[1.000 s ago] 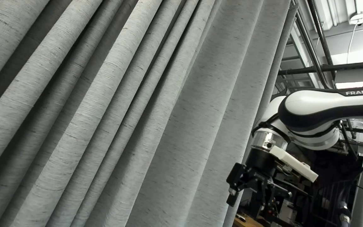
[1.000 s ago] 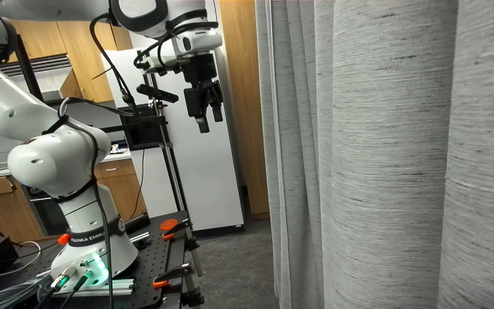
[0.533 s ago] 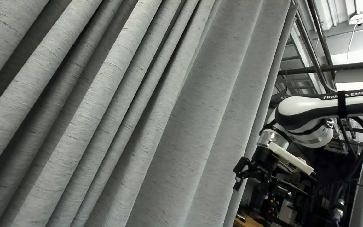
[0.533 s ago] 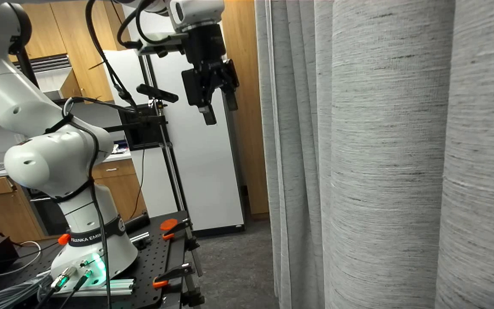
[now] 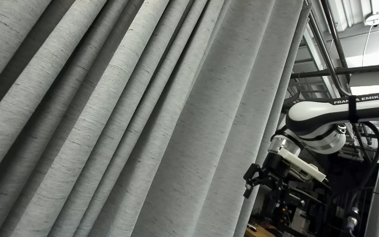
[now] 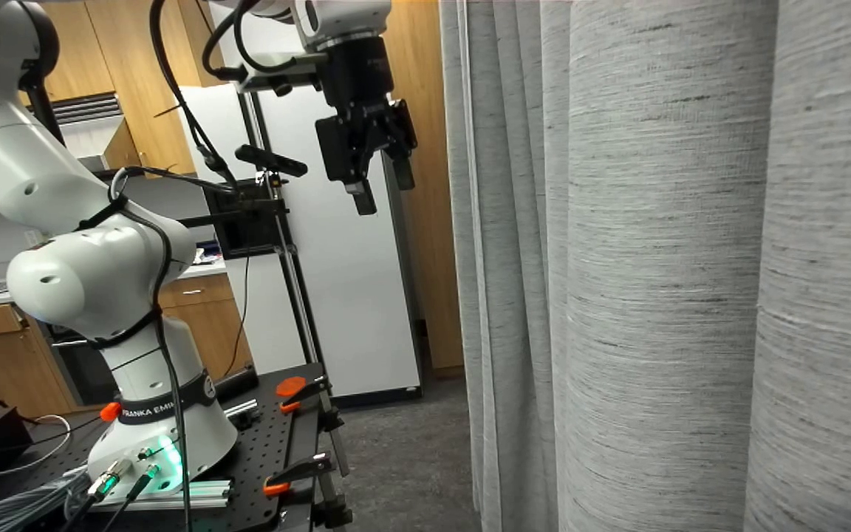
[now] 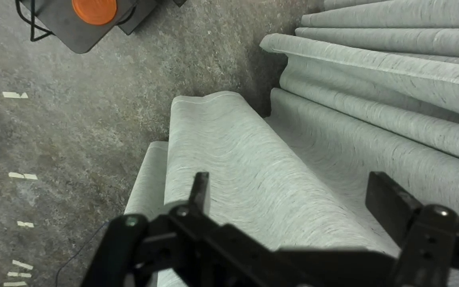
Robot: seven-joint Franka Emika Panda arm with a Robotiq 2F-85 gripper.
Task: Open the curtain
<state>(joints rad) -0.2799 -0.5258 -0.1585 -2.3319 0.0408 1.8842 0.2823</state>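
Wrist view: grey floor (image 7: 86,119) down the left, curtain (image 7: 313,143) across centre and right. Lower hems of the folds show over the floor; can't tell if any touch it. Jaws of the gripper (image 7: 289,179) spread wide, fingers (image 7: 391,209) well apart, fabric visible through the gap.

Room: in an exterior view a wooden panel (image 6: 431,236) shows between gripper (image 6: 386,193) and curtain, so the two stand apart, fingers pointing down. In an exterior view a finger (image 5: 248,191) overlaps the fabric near the curtain's right-hand edge; depth not readable there. That edge slants down the picture, dark metal pipes (image 5: 370,69) beyond it.

View differences: wrist view alone gives pale tape strips (image 7: 23,175) on the floor. An exterior view adds the base of the arm (image 6: 108,273), black perforated table (image 6: 267,425), orange-ended clamps (image 6: 301,471) on its edge, wooden cupboards (image 6: 63,52), tall white unit (image 6: 344,310) behind the gripper. An exterior view adds a round white ceiling fitting (image 5: 374,19).

Curtain: light grey weave, short darker flecks, deep rounded pleats, shadow between folds. Takes the right side in an exterior view (image 6: 662,266), folds nearly upright; fills most of an exterior view (image 5: 127,115), folds tilted.
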